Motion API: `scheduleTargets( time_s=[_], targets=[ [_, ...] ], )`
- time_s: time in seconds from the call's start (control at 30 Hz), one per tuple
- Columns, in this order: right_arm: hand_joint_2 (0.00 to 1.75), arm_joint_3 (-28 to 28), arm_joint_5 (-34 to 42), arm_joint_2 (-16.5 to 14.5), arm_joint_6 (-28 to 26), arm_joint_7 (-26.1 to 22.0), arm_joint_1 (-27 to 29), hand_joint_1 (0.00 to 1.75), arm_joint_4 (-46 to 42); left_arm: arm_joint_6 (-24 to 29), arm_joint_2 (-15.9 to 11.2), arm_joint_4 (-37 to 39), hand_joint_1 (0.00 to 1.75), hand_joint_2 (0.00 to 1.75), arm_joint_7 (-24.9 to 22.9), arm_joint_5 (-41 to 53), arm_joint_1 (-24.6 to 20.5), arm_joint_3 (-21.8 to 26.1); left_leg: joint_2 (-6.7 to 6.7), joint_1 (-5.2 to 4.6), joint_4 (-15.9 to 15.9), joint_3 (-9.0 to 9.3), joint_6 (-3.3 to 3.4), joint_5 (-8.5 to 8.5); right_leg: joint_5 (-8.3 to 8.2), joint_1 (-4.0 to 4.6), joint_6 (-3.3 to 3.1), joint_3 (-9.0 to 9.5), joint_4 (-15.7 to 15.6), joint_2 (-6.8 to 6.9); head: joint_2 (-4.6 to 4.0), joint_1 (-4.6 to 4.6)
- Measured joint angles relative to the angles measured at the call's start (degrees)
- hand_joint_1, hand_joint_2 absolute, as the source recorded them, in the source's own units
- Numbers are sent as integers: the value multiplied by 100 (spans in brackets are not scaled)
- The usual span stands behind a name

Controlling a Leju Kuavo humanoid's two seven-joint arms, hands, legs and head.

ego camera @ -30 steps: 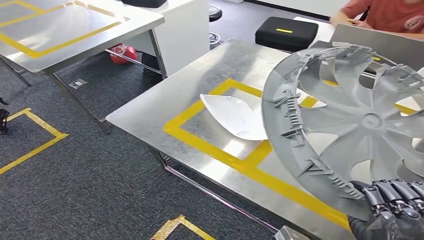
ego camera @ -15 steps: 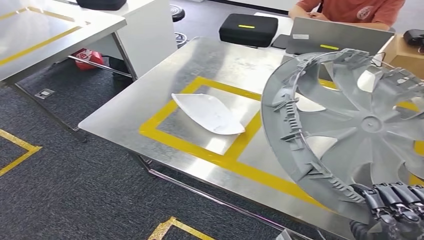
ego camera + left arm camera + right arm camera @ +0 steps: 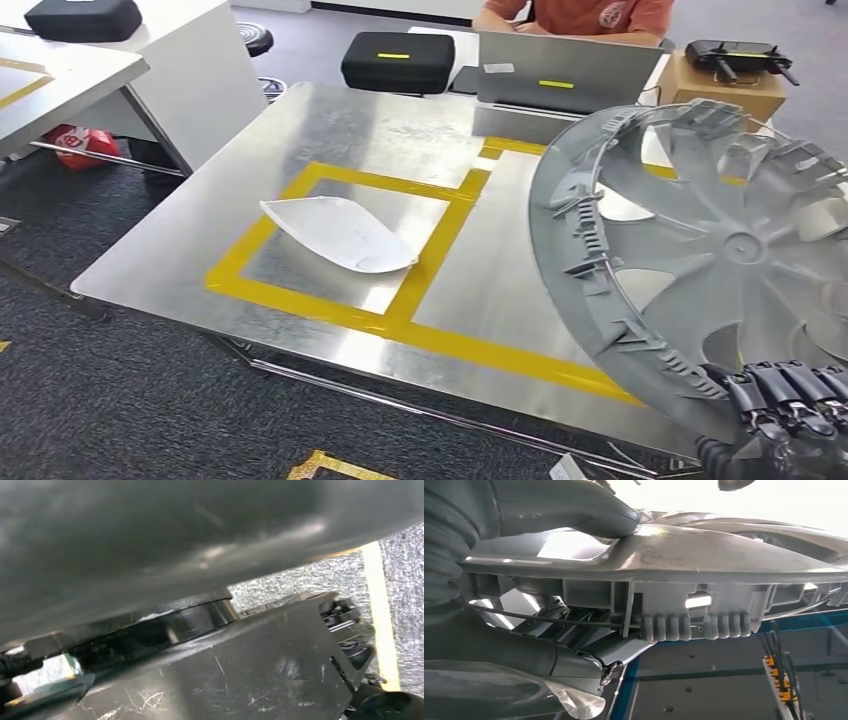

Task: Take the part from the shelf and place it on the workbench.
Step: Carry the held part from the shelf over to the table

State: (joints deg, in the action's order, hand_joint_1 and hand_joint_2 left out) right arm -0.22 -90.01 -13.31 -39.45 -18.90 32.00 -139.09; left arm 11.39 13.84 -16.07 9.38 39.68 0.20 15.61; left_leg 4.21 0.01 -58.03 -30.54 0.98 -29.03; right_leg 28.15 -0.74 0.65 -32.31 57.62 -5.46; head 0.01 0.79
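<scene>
Wheel cover [image 3: 720, 255] is the part you are carrying: a big grey round piece with spokes and a ribbed rim, held up on edge at the right of your head view, its inner side turned toward you. It hangs over the right end of the surface [image 3: 400, 130] and is not resting on it. Your right hand [image 3: 785, 410] grips the near, lower rim, dark fingers [image 3: 770, 385] curled over the edge at the bottom right corner. In your right wrist view the thick grey thumb [image 3: 574, 505] presses on one face of the rim [image 3: 704, 555], with the row of small clips just under it.

Your left hand cannot be made out; the left wrist view gives you dark blurred shapes close to the lens, and beyond them a bit of grey carpet with a yellow line [image 3: 382, 610], so you cannot tell whether that hand is spread or closed.

On the surface, a shiny metal top marked with yellow tape [image 3: 430, 255] in rectangles, a white curved shell [image 3: 340, 232] lies inside the left rectangle, well apart from the wheel cover. At the far edge stand a grey laptop [image 3: 565, 72] and a black case [image 3: 398, 58], with a person in an orange shirt [image 3: 585, 14] seated behind them. A cardboard box [image 3: 725, 88] sits at the far right.
</scene>
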Motion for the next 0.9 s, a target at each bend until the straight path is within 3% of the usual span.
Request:
scheduleTargets(
  time_s=[0.07,0.13,0.23,0.27,0.3,0.33,0.43,0.5,0.57,0.63,0.7,0.77,0.8,0.83,0.9],
  targets=[
    [175,-1,0,0,0,2,11,175,-1,-1,7,1,0,0,1,-3,-8,1,-96,5,65,14,21,6,-20,-23,75,-59,-1,-91,1,0],
    [175,0,0,0,0,2,20,175,1,-5,26,1,0,0,3,-3,-12,2,-226,25,138,33,74,48,102,-11,131,-179,168,61,0,24],
    [175,3,0,0,0,1,-7,175,11,-13,37,1,0,0,5,-3,-4,4,-441,23,166,37,115,62,593,1,188,-635,1117,429,-1,67],
    [175,3,0,0,0,1,-8,175,19,-14,35,1,0,0,4,-3,2,5,-514,20,164,36,117,58,684,-3,204,-765,1405,478,-1,69],
    [175,3,0,0,0,2,-4,175,26,-15,33,1,0,0,4,-3,5,7,-585,19,161,37,115,53,674,-9,217,-813,1520,513,-1,70],
    [175,2,0,0,0,1,2,175,31,-15,33,1,0,0,4,-3,6,8,-645,19,157,41,107,45,561,-16,226,-747,1412,545,-1,72],
    [175,2,0,0,0,5,1,175,38,-16,38,1,0,0,4,-3,2,9,-784,0,128,72,43,-3,105,-20,211,-137,308,811,-1,77],
    [175,2,0,0,0,9,-3,175,43,-16,36,1,0,0,4,-3,3,10,-859,-34,106,89,-16,-28,69,1,147,48,-14,917,0,64],
    [175,2,0,0,0,9,6,175,45,-15,34,1,0,0,5,-4,1,10,-942,-40,101,102,-64,-39,56,10,75,38,-6,812,0,48],
    [175,3,0,0,0,9,14,175,45,-13,35,1,0,0,6,-4,-5,9,-861,-15,-37,69,-122,-169,31,-4,12,29,-20,711,-1,28],
    [175,7,0,0,0,15,10,175,47,-11,35,1,0,0,7,-4,-5,9,-629,9,-606,-163,-167,-515,8,-15,-40,19,-29,611,-1,-5],
    [175,9,0,0,0,31,7,175,55,-11,32,1,0,0,7,-5,8,10,-506,14,-1357,-510,-174,-825,-4,0,-64,8,-27,491,-1,-21],
    [175,9,0,0,0,39,10,175,62,-13,30,1,0,0,7,-5,16,11,-488,12,-1540,-608,-163,-835,-7,11,-69,5,-26,422,-1,-22],
    [175,9,0,0,0,43,13,175,69,-15,30,1,0,0,8,-6,21,11,-473,7,-1505,-610,-140,-729,-10,24,-73,6,-25,347,-1,-23],
    [175,10,0,0,0,45,18,175,78,-17,30,1,0,0,13,-7,23,12,-352,-10,-853,-343,-48,-292,-15,44,-75,18,-24,205,-1,-26]
  ],
)
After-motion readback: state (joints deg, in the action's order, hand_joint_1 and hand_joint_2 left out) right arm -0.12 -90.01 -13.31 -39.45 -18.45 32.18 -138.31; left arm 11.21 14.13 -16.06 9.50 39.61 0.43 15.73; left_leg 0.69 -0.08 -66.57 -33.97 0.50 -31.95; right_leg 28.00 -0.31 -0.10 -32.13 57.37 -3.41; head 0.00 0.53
